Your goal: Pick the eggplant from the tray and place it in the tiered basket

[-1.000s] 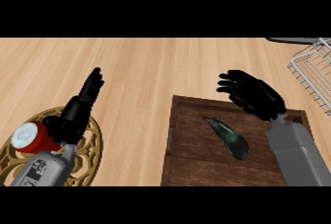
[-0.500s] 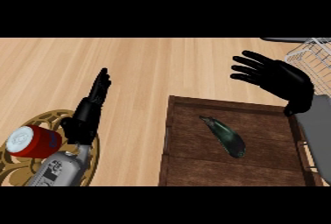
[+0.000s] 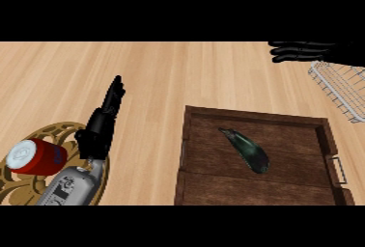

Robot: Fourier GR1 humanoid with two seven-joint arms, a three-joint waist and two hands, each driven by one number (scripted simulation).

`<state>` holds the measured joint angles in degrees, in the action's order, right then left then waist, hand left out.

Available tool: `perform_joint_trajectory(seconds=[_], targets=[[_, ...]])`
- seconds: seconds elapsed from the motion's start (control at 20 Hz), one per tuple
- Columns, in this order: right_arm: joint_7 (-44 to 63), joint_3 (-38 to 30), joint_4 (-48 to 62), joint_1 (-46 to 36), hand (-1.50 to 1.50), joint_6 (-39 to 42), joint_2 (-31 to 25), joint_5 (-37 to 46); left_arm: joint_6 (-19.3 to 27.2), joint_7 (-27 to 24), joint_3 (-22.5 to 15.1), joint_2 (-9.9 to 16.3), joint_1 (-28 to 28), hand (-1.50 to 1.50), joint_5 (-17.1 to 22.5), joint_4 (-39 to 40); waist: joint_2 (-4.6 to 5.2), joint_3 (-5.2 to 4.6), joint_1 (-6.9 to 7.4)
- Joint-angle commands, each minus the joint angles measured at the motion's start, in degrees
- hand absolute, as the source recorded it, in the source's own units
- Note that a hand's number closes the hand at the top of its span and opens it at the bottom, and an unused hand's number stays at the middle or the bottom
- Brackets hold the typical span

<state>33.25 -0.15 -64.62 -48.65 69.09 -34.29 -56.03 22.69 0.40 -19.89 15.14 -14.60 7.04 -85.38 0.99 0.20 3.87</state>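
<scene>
A dark green-purple eggplant (image 3: 246, 149) lies slantwise in the brown wooden tray (image 3: 206, 185) at the lower right. The wire tiered basket (image 3: 342, 89) shows at the right edge. My right hand (image 3: 306, 50) is at the top right, fingers straight and pointing left, above the basket's corner and well away from the eggplant, holding nothing. My left hand (image 3: 103, 120) stands edge-on at the left with straight fingers pointing up, resting beside the tray and holding nothing.
A gold openwork trivet (image 3: 43, 185) sits at the lower left with a red can (image 3: 35, 157) on it. My grey left forearm (image 3: 68, 185) crosses it. Bare wooden counter (image 3: 178, 77) spans the middle and top.
My right hand has risen from over the tray to the top right near the basket, without the eggplant. The eggplant stays in the tray. The left hand shifted slightly.
</scene>
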Motion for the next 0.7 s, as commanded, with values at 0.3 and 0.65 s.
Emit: perform_joint_trajectory(seconds=[0.3, 0.65], targets=[[0.1, 0.9, -7.9, -6.0, -1.5, 16.1, 2.2, 15.6, 1.0, 0.0, 0.0, -0.6, 0.0, 0.0, -1.5, -0.4, -0.12, -0.03, -1.08], [-1.3, 1.3, -10.3, -6.0, -1.5, 16.3, 8.1, 23.8, 0.5, -2.9, 0.4, -1.3, 2.0, 0.0, -2.4, 2.4, -0.13, -0.11, -1.93]])
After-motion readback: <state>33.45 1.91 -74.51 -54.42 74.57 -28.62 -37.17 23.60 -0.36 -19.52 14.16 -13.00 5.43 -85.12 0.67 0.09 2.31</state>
